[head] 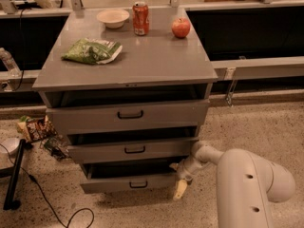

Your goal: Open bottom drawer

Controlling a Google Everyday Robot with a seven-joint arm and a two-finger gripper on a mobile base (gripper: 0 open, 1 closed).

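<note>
The bottom drawer [128, 181] is the lowest grey drawer of the cabinet, with a low front panel and a small black bar handle [138, 185]. It stands pulled out a little, with a dark gap above its front. My gripper [179, 182] is at the drawer's right end, at the front corner, with a pale fingertip [180, 190] pointing down toward the floor. My white arm [247, 184] reaches in from the lower right.
The middle drawer [133, 149] and top drawer [128, 114] are also slightly out. On the cabinet top lie a green chip bag [92, 51], a bowl [112, 17], a red can [140, 18] and an apple [181, 27]. Snack wrappers [35, 128] and a black cable [42, 198] lie left.
</note>
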